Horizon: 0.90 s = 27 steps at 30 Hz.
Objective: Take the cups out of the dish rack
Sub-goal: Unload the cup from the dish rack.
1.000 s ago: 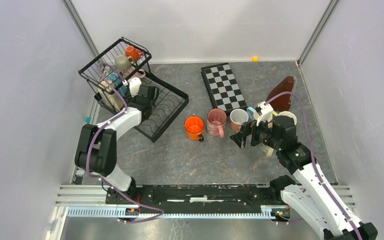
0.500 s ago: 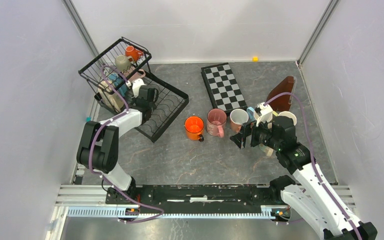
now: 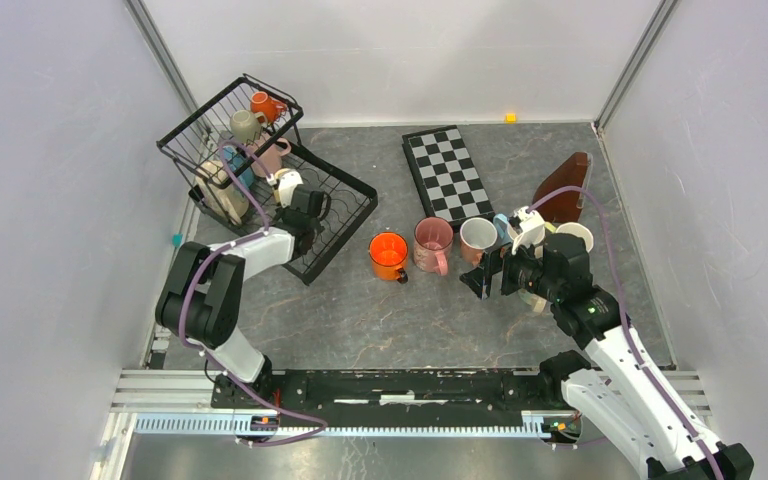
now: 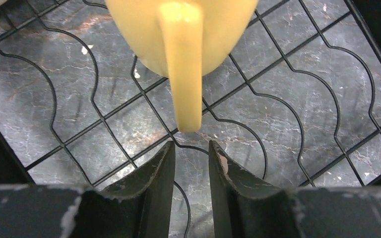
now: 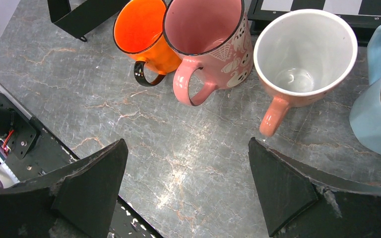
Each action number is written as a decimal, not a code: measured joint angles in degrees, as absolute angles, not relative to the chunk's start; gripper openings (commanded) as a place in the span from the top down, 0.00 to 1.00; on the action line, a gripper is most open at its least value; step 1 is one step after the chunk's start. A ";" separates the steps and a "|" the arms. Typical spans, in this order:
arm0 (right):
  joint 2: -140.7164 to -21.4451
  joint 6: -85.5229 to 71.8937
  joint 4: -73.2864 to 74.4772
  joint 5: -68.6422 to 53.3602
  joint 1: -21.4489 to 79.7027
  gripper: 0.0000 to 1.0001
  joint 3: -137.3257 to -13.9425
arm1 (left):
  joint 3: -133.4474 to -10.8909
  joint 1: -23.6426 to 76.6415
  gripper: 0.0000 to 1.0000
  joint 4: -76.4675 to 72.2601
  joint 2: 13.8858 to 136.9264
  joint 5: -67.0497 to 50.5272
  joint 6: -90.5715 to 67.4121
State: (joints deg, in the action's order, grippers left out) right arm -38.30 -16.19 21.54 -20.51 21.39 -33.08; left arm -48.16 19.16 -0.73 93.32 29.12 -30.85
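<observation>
A: What are we looking at first?

B: The left wrist view. We're seeing the left gripper (image 4: 191,145) hanging over the flat tray part of the dish rack (image 3: 350,210). Its fingers are standing a narrow gap apart with nothing between them.

A: And the cup?

B: The yellow mug (image 4: 178,29) is sitting just ahead, over the tray wires. Its handle (image 4: 184,74) is pointing straight back at the fingers and ending just short of the fingertips. We're not able to tell whether the mug is resting on the wires.

A: Right side?

B: The right gripper (image 5: 187,144) is hovering with its fingers spread wide, holding nothing. It's above the worktop (image 5: 129,114), near the orange mug (image 5: 141,32), pink mug (image 5: 213,34) and peach mug (image 5: 302,54) standing there. More mugs (image 3: 245,125) are waiting in the basket part.

A: What risks are we flagging?

B: Three, and we're judging here.
- **Missed grasp:** the fingers pinching together short of the handle and grabbing air.
- **Weak grip:** catching only the handle's tip. It's a thin glazed strap on a heavy body, so we're expecting the mug to pivot or slip on the lift.
- **Snagging:** the mug catching a wire and dragging the dish rack along.

A: Anything else?

B: We're also worrying about the set-down. A swinging mug could be knocking into the orange mug at the end of the row.
</observation>
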 measured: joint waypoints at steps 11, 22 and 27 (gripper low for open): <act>-38.30 -16.01 21.89 -20.38 21.39 0.02 -33.08 | -52.86 18.00 0.53 0.71 95.07 33.50 -30.81; -38.30 -15.53 21.96 -20.27 21.39 0.02 -33.06 | -54.94 16.75 0.61 0.75 98.32 33.52 -30.72; -38.30 -15.25 22.00 -20.21 21.39 0.02 -32.75 | -56.69 16.73 0.79 0.67 99.74 33.50 -29.78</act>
State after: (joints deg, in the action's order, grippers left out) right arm -38.30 -15.25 22.00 -20.21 21.39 -32.75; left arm -56.69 16.73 0.67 99.74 33.50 -29.78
